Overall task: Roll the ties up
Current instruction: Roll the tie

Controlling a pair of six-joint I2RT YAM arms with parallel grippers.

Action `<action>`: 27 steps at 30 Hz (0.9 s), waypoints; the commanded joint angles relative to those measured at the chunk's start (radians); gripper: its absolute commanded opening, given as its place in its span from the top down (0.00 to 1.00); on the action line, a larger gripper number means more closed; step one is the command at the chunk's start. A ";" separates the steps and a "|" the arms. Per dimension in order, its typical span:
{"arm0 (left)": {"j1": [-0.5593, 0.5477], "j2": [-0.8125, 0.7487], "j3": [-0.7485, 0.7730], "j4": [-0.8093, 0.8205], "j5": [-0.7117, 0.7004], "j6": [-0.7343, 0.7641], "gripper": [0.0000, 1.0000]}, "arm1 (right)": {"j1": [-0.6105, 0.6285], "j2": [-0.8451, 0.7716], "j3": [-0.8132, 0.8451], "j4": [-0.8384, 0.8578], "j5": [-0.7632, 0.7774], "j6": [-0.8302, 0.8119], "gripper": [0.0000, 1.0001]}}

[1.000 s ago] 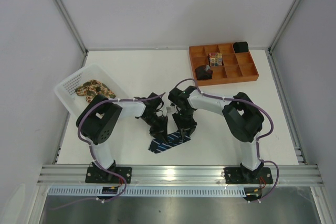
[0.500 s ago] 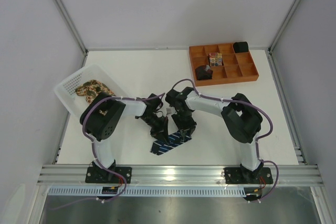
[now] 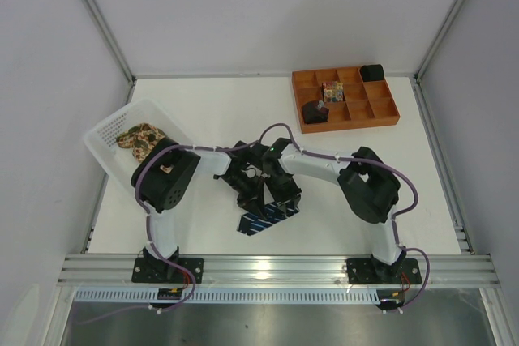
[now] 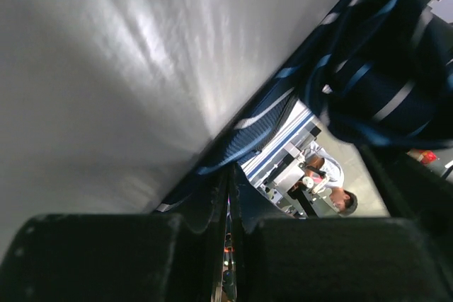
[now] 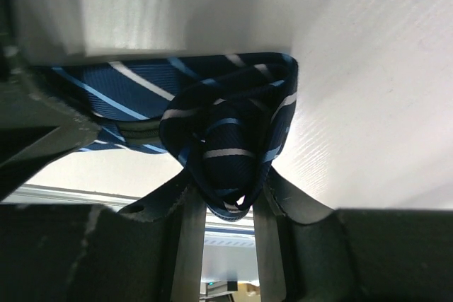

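Note:
The navy tie (image 3: 268,216) with pale-blue stripes lies on the white table near the front, between my two grippers. Its loose end shows at the front; the rest is under the grippers. My right gripper (image 5: 226,189) is shut on the rolled part of the tie (image 5: 228,146), with the coil wedged between both fingers. A flat band of the tie (image 4: 248,129) runs to my left gripper (image 4: 228,175), which is pinched shut on its edge. From above, the left gripper (image 3: 250,197) and right gripper (image 3: 282,194) stand close together. The tan floral tie (image 3: 139,138) lies in the white basket.
The white perforated basket (image 3: 105,129) sits at the left edge, tilted. An orange compartment tray (image 3: 381,111) stands at the back right with a dark roll (image 3: 315,112), a patterned roll (image 3: 331,91) and another dark roll (image 3: 371,72). Grey walls enclose the table.
The left gripper and the navy tie have shifted slightly to the right. The left arm's elbow swung right and slightly back. Both grips have stayed as they were.

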 commanded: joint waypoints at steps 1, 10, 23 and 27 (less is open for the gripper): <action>-0.001 0.050 0.028 0.050 -0.147 0.027 0.91 | 0.038 0.036 0.050 -0.004 0.034 0.015 0.83; 0.000 0.055 0.028 0.028 -0.169 0.058 0.92 | 0.038 -0.010 0.035 0.011 0.039 0.010 0.61; 0.002 0.060 0.036 0.004 -0.181 0.086 0.91 | 0.029 -0.082 0.024 0.013 0.048 -0.036 0.44; 0.002 0.060 0.042 -0.007 -0.181 0.095 0.92 | 0.027 -0.113 0.017 0.017 0.028 -0.063 0.39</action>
